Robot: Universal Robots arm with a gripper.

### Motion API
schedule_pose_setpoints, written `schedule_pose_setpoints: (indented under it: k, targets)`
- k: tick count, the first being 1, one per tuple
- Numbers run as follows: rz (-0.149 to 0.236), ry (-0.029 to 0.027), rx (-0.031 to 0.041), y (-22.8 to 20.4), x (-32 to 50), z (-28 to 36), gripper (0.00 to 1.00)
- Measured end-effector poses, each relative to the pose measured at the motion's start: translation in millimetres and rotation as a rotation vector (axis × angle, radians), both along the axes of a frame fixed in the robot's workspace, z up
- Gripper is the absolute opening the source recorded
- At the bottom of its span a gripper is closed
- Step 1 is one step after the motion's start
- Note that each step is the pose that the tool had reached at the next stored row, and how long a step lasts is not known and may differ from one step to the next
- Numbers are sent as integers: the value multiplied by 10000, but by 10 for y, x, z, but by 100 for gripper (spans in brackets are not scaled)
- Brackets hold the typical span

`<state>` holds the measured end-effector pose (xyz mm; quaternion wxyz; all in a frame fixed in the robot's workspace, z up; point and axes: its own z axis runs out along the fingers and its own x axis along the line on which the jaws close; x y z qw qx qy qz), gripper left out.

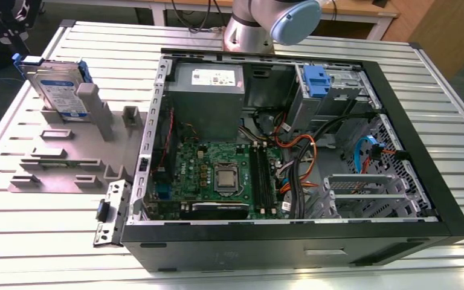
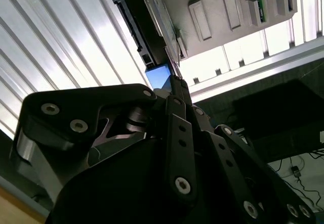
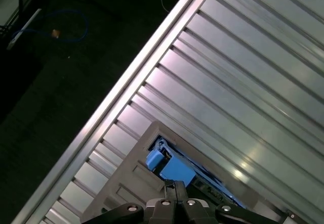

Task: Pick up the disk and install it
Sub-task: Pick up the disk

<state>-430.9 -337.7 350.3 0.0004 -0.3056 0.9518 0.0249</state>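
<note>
Blue-framed disk (image 1: 58,90) upright in grey holder (image 1: 63,158); end effector (image 3: 174,185) together, empty.

I am standing in what is looking like a robotics lab: an open computer case (image 1: 256,241) is lying on a ribbed aluminium table (image 1: 38,254), a robot arm (image 1: 252,33) is rising behind, a wooden desk (image 1: 353,10) is standing nearby

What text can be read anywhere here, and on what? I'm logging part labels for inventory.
Label on the disk: print too small to read.
Sticker on the power supply: too small to read.
Markings on the motherboard: blurred, unreadable.
Nothing can be quoted.
</note>
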Motion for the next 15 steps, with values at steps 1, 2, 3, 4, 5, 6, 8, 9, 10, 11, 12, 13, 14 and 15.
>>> schedule_pose_setpoints:
  k: [1, 2, 3, 4, 5, 6, 8, 9, 10, 11, 12, 13, 14, 15]
  targets:
    - [32, 0, 0, 0, 0, 0, 11]
    - [63, 0, 0, 0, 0, 0, 11]
    - [95, 0, 0, 0, 0, 0, 11]
    - [127, 0, 0, 0, 0, 0, 11]
    - [158, -1, 0, 0, 0, 0, 11]
    - [192, 0, 0, 0, 0, 0, 11]
    - [255, 0, 0, 0, 0, 0, 11]
    - [288, 0, 0, 0, 0, 0, 11]
    - [319, 0, 0, 0, 0, 0, 11]
    - [352, -1, 0, 0, 0, 0, 11]
    - [386, 0, 0, 0, 0, 0, 11]
    - [423, 0, 0, 0, 0, 0, 11]
    - [456, 0, 0, 0, 0, 0, 11]
    - [490, 0, 0, 0, 0, 0, 11]
